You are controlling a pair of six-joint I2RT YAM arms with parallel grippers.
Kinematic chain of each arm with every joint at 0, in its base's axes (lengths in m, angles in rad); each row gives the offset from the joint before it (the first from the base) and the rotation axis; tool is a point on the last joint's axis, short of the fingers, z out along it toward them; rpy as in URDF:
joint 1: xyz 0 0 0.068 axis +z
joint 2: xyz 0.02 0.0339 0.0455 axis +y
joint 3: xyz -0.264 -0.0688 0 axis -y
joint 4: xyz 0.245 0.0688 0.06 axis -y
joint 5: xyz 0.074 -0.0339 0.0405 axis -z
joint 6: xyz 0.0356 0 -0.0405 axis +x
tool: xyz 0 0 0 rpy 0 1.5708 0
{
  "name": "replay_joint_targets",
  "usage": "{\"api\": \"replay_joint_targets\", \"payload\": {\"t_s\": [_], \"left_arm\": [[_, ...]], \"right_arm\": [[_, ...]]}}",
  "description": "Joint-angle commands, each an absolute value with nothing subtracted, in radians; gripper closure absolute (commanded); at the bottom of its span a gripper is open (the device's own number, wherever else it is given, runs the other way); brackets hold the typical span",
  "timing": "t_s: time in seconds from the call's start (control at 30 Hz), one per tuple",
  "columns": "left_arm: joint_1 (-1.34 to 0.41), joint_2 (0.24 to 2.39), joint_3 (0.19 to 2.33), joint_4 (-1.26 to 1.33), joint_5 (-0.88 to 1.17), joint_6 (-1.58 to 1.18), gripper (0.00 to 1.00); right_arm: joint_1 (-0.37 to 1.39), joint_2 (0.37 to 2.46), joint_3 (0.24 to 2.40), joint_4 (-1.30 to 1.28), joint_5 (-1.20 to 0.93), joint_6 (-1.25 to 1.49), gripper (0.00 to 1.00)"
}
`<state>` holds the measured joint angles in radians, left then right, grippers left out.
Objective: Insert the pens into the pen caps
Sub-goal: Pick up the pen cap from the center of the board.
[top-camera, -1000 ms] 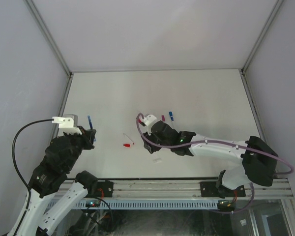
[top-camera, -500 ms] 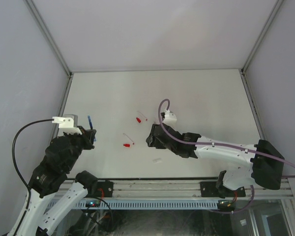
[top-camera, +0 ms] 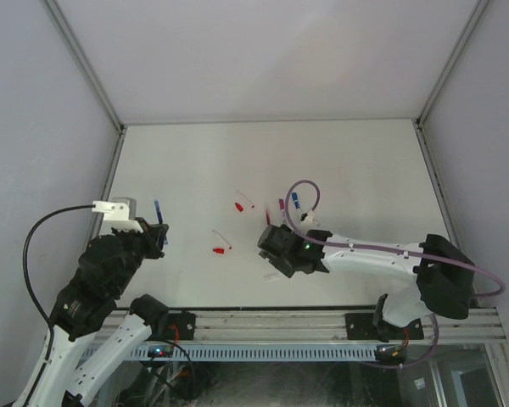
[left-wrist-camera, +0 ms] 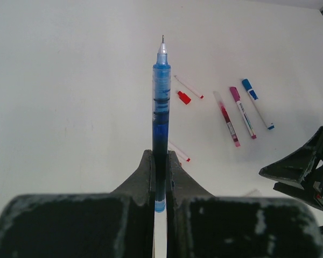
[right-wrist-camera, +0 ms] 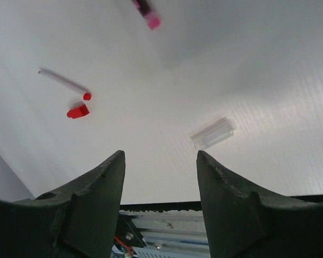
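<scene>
From above, the left gripper [top-camera: 158, 231] sits at the left side of the white table [top-camera: 356, 161], pinched shut on a blue pen [top-camera: 157, 209] that pokes toward the far wall. The right gripper [top-camera: 274, 253] hangs near the table's middle. A clear cap [top-camera: 271, 275] lies just beside it on the near side. To its left a red cap [top-camera: 218, 251] and a thin red-tipped pen [top-camera: 221, 237] lie close together. Farther back are a second red cap [top-camera: 237, 206], a magenta pen [top-camera: 281, 204] and a blue-ended pen [top-camera: 296, 201] (all tiny from up here).

The left wrist camera shows the blue pen [left-wrist-camera: 160, 107] clamped between the closed fingers [left-wrist-camera: 146, 166], its bare metal tip pointing away. On the table beyond it lies the second red cap [left-wrist-camera: 183, 97], with another thin pen [left-wrist-camera: 188, 86] just past it. Off to the right, three pens lie side by side: a red pen [left-wrist-camera: 226, 118], the magenta pen [left-wrist-camera: 242, 112] and the blue-ended pen [left-wrist-camera: 257, 103].

On the right wrist camera, the right gripper [right-wrist-camera: 160, 156] has its jaws spread apart with nothing between them. The clear cap [right-wrist-camera: 212, 133] lies on its side on the table, ahead of the right-hand finger [right-wrist-camera: 226, 188] and apart from it. To the left lie the red cap [right-wrist-camera: 78, 112] and the thin red-tipped pen [right-wrist-camera: 64, 83], not quite touching.
</scene>
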<state>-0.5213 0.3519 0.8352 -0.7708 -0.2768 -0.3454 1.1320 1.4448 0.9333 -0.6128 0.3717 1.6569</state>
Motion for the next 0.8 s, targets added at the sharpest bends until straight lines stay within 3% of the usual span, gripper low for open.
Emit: {"api": "replay_joint_targets", "payload": {"t_s": [0.0, 0.27, 0.77], "left_arm": [[-0.515, 0.351, 0.811, -0.726, -0.233, -0.318, 1.00], [-0.515, 0.335, 0.805, -0.726, -0.228, -0.316, 0.99], [-0.515, 0.333, 0.804, -0.724, -0.228, -0.314, 0.99]], "right_arm": [[1.143, 1.483, 0.979, -0.681, 0.335, 1.859, 0.44], [1.127, 1.615, 1.023, -0.711, 0.221, 1.907, 0.50], [1.096, 1.684, 1.038, -0.758, 0.215, 1.908, 0.55]]}}
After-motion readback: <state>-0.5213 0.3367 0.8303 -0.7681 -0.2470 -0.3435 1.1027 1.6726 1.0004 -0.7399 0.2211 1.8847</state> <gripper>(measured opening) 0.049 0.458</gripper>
